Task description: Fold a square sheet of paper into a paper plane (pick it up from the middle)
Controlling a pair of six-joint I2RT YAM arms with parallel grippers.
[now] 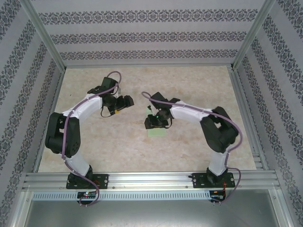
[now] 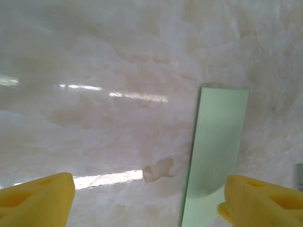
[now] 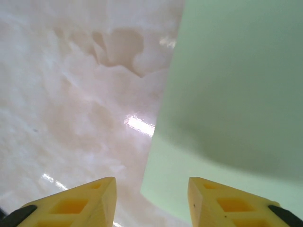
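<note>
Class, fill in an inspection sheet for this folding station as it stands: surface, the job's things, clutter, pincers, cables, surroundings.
Surface: pale marbled table with patches of glare.
Job's things: green paper, a narrow rectangle lying flat near the table's middle.
Clutter: nothing seen.
Pincers: left pincer open, apart from the paper; right pincer open, over the paper's edge.
Cables: purple cable running along each arm.
Surroundings: patterned walls and aluminium frame.
</note>
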